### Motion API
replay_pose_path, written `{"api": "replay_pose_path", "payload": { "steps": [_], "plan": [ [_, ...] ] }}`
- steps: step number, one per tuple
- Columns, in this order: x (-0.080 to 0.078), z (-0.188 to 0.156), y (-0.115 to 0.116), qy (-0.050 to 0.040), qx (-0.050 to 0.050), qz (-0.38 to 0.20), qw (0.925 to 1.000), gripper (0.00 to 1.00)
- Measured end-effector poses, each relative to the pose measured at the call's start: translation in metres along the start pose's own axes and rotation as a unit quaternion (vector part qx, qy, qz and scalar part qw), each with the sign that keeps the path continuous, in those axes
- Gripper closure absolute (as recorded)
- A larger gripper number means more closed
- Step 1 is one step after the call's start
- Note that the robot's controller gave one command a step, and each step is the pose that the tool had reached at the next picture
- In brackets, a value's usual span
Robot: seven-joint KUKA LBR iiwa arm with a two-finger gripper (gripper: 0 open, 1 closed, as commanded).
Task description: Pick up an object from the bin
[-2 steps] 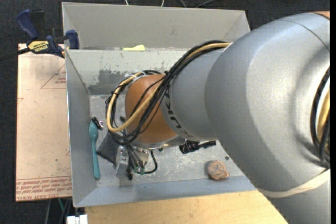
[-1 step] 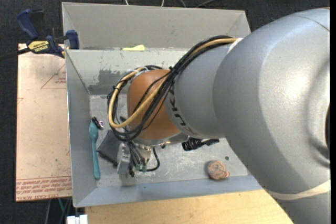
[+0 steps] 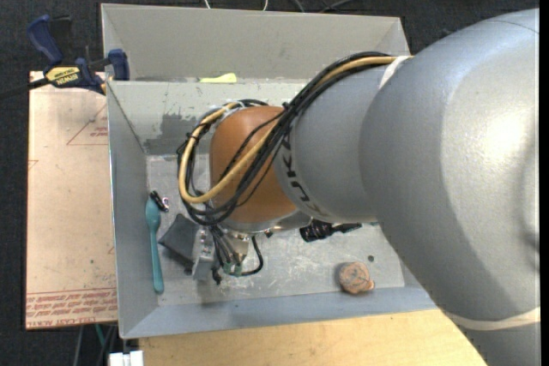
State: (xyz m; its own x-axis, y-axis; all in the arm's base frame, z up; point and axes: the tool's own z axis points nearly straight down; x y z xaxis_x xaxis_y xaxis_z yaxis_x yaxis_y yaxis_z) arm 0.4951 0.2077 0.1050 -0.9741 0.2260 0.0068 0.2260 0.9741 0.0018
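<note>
Where gripper hangs, 1 dark block, 1 teal spoon, 1 brown lump

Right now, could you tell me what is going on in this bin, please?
The arm reaches into the grey bin from the right, with its tool low in the front left part. The tool is right beside a dark grey blocky thing, and a teal spoon lies just left of that. A brownish lump lies apart near the front wall. Whether anything is grasped cannot be told.
</note>
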Motion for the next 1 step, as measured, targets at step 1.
{"api": "replay_pose_path", "payload": {
  "steps": [1],
  "plan": [
    [0.0026, -0.0274, -0.0015, 0.0048, 0.003, 0.0, 1.0, 1.0]
  ]
}}
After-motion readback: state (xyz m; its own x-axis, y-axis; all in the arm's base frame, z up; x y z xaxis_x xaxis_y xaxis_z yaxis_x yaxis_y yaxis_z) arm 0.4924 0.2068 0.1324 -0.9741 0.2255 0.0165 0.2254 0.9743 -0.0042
